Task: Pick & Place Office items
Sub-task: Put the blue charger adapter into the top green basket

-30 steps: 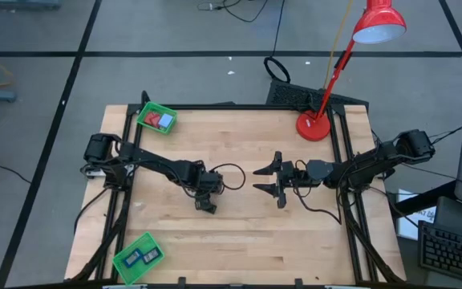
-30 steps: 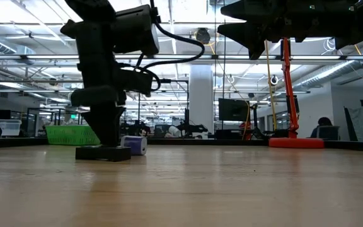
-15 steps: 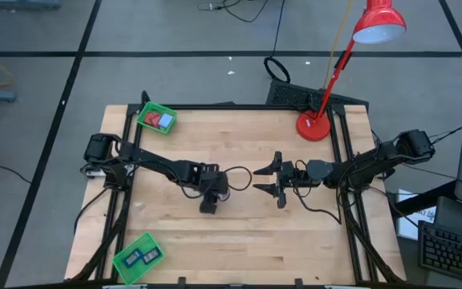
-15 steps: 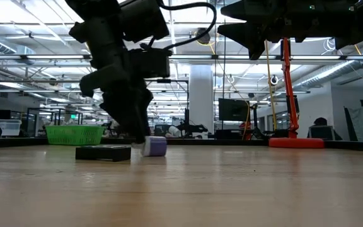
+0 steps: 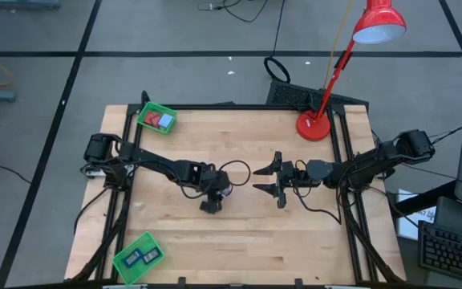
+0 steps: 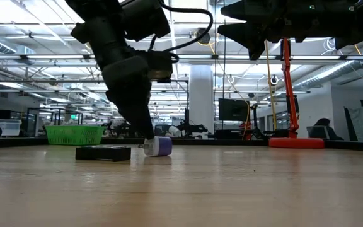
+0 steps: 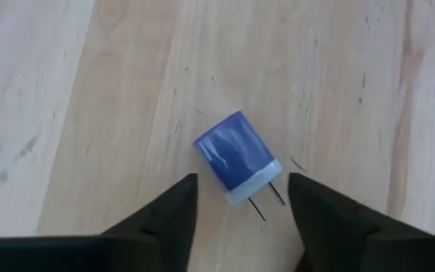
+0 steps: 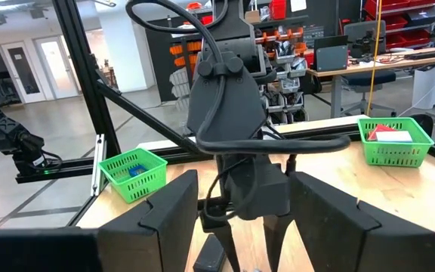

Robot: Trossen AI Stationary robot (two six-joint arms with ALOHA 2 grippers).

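Office items are lying near the table's middle: a blue plug adapter (image 7: 236, 157) on its side on the wooden table (image 5: 295, 241), just beside a flat black rectangle (image 6: 103, 152). The left gripper (image 7: 240, 204) is hanging over the adapter with its fingers apart, one on each side, gripping nothing. Judging from this, the rounded body could be rolling or skidding away if one finger is touching first, and the thin prongs could be catching. The right gripper (image 5: 268, 180) is waiting open near the adapter. Compared with a second earlier, the left gripper is standing closer to the right one, and the adapter is sitting farther from the black rectangle.
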